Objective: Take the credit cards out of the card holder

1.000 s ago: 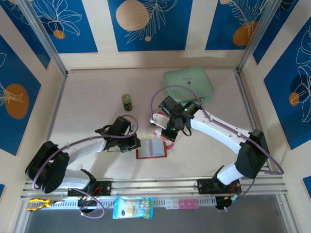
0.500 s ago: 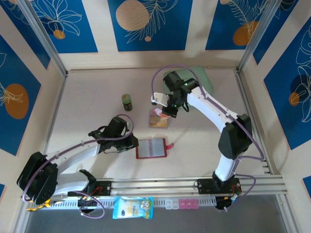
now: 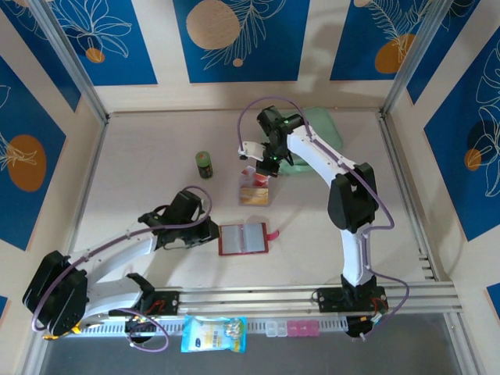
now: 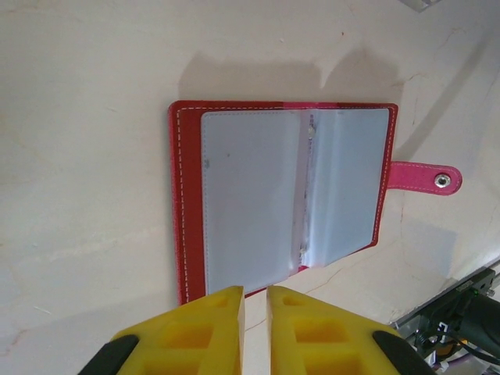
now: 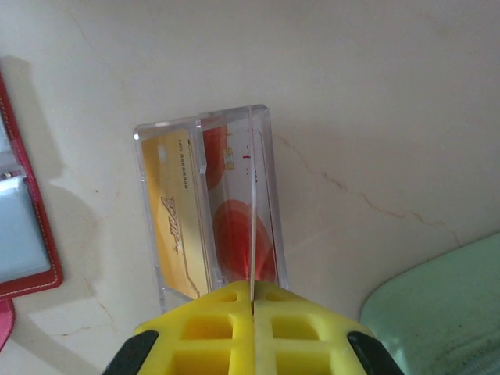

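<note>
My right pincer (image 5: 253, 303) clamped on credit card (image 5: 253, 211), held edge-on over clear tray (image 5: 145, 219) beyond open card holder (image 4: 234, 195). Lower squarely inside tray walls before releasing. Left pincer (image 4: 255, 301) narrow, empty, at holder's near edge.

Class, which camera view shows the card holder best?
Left wrist: the card holder lies open, its sleeves and snap tab plain. Top external shows it small; right wrist catches just an edge.

Frame edges cut off the green pouch (image 5: 445, 312) and card holder (image 5: 23, 234)
</note>
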Tool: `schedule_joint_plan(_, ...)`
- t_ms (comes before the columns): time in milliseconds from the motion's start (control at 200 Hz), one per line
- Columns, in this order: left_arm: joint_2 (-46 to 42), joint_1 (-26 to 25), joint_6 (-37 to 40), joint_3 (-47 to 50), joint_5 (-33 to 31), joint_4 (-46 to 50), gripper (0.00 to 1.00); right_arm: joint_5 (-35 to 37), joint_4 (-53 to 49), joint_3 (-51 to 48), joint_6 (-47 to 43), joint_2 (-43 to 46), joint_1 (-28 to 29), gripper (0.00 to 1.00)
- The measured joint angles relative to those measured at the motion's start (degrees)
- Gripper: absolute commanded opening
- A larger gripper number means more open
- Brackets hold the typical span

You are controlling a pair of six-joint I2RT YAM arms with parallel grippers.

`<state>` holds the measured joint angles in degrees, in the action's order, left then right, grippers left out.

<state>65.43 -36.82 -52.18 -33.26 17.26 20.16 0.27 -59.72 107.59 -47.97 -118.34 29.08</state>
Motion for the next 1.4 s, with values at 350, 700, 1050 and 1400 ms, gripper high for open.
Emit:
schedule_joint_plan(350, -0.4, 0.8, 0.0, 1.1, -0.1, 1.4, 0.15, 1.3, -0.6, 0.3, -2.3, -1.9, -0.7, 0.17)
schedule_joint_plan(700, 0.0, 2.6, 2.2, 1.0, -0.7, 1.6, 0.18, 2.1, 1.3, -4.8, -0.1, 2.0, -0.7, 0.27)
schedule_joint_plan(1050, 4.5, 8.8, 13.4, -4.8, -5.2, 7.1, 1.0, 0.2, 11.8, -25.7, 10.4, 22.0, -3.4, 0.88)
schedule_joint_plan(1400, 9.2, 13.9, 25.9, -12.9, -22.4, 13.4, 1.0, -1.1, 26.5, -47.6, 26.6, 34.9, -12.3, 0.99)
